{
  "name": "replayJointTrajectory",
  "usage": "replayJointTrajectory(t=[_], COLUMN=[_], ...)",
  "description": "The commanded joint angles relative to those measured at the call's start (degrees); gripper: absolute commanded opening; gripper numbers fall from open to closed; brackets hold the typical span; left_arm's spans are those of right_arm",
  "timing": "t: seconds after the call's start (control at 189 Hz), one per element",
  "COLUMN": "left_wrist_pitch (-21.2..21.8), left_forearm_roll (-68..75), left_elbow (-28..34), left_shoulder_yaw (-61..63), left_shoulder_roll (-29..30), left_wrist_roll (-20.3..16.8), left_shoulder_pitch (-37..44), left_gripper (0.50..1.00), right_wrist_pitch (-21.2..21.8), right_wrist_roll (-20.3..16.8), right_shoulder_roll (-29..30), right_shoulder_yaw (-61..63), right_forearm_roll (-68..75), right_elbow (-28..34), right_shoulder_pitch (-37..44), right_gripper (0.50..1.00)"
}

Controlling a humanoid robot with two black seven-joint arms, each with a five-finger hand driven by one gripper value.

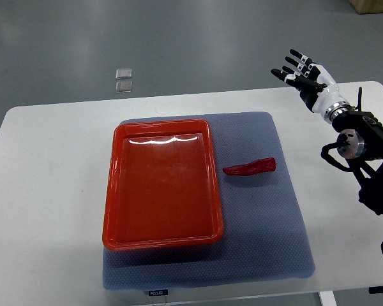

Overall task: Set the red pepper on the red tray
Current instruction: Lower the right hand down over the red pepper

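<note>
A white table [51,166] with rounded corners is seen from above, smooth and matte, set on a grey glossy floor [179,38]. Most of its middle is covered by a blue-grey mat [268,229] with a fine woven-looking texture and soft rounded corners. On the left part of the mat a red tray [115,185] is laid out, rectangular, shiny plastic by the look of it, with a raised rim and glare along its far edge. Nothing is held inside it.

The right hand [303,73] is spotted at the far right corner of the table, black fingers with white joints spread and relaxed, nothing gripped. The black arm is run down along the right edge of the picture. The left hand isn't seen anywhere.

The red pepper [250,167] is found on the mat just beside the tray's right rim, apart from it, long and tapered, lying roughly sideways with the thin tip toward the tray. It's well apart from the hand, nearer the robot and further left. Bare mat is left all around the pepper, and a strip of white table on the right.

Two small clear squares [123,79] are left on the floor past the table's far edge.
</note>
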Motion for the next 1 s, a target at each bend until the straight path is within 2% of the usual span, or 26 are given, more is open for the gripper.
replayJointTrajectory(t=[0.0, 0.138, 0.302, 0.376, 0.519, 0.826, 0.995], left_wrist_pitch=[0.0, 0.0, 0.0, 0.0, 0.0, 0.0, 0.0], left_forearm_roll=[0.0, 0.0, 0.0, 0.0, 0.0, 0.0, 0.0], left_elbow=[0.0, 0.0, 0.0, 0.0, 0.0, 0.0, 0.0], left_shoulder_yaw=[0.0, 0.0, 0.0, 0.0, 0.0, 0.0, 0.0], left_shoulder_roll=[0.0, 0.0, 0.0, 0.0, 0.0, 0.0, 0.0], left_wrist_roll=[0.1, 0.0, 0.0, 0.0, 0.0, 0.1, 0.0], left_shoulder_pitch=[-0.1, 0.0, 0.0, 0.0, 0.0, 0.0, 0.0], left_gripper=[1.0, 1.0, 1.0, 1.0, 1.0, 1.0, 1.0], right_wrist_pitch=[0.3, 0.8, 0.9, 1.0, 1.0, 0.9, 1.0], right_wrist_roll=[0.0, 0.0, 0.1, 0.6, 4.5, 4.6, 4.5], right_shoulder_roll=[-1.0, -4.6, -10.6, -12.9, -18.4, -27.0, -30.1], right_shoulder_yaw=[-1.0, -4.5, -11.2, -15.9, -26.7, -44.4, -50.2], right_forearm_roll=[-0.1, -0.1, -3.2, -7.5, -17.7, -38.4, -42.0], right_elbow=[0.2, 1.5, 7.9, 10.4, 14.1, 24.1, 29.8], right_shoulder_pitch=[0.1, 0.1, 0.3, 1.5, 4.3, 9.0, 12.1], right_gripper=[0.917, 0.915, 0.915, 0.915, 0.915, 0.913, 0.913])
